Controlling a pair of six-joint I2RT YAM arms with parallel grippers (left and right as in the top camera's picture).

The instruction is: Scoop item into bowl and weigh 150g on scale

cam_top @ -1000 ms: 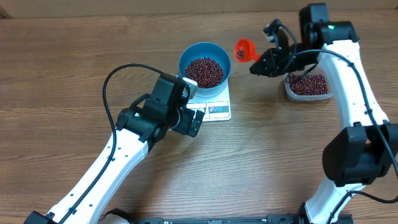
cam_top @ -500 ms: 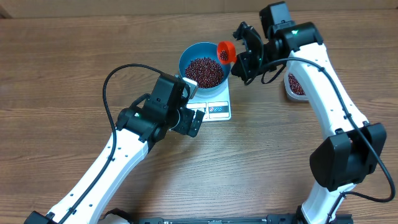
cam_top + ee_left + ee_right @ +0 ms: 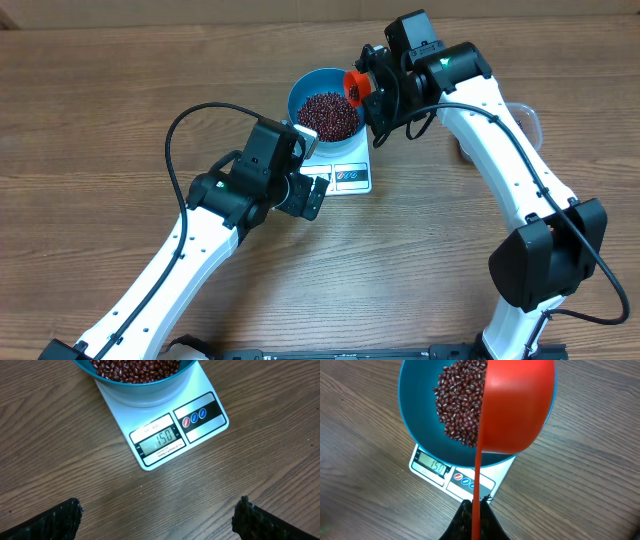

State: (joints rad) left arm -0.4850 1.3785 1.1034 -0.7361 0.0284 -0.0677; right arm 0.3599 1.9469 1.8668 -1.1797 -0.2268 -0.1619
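Observation:
The blue bowl [image 3: 325,105] stands on the white scale [image 3: 350,176] and holds a heap of dark red beans [image 3: 328,114]. In the left wrist view the scale [image 3: 200,425] shows 150 on its display, below the bowl [image 3: 140,390]. My right gripper [image 3: 380,96] is shut on the thin handle of a red scoop [image 3: 358,83]. The scoop [image 3: 517,405] is turned on its side over the bowl's right rim [image 3: 417,425], above the beans [image 3: 460,400]. My left gripper [image 3: 157,522] hangs open in front of the scale, over bare wood, with nothing between its fingers.
A clear plastic tub [image 3: 530,118] sits to the right of the scale, mostly hidden behind my right arm. The left arm's body and black cable [image 3: 190,130] are held up to the left and in front of the scale, above the wooden table [image 3: 100,100].
My right arm has carried the red scoop leftward from between the tub and the bowl to the bowl's right rim. The left arm has not moved.

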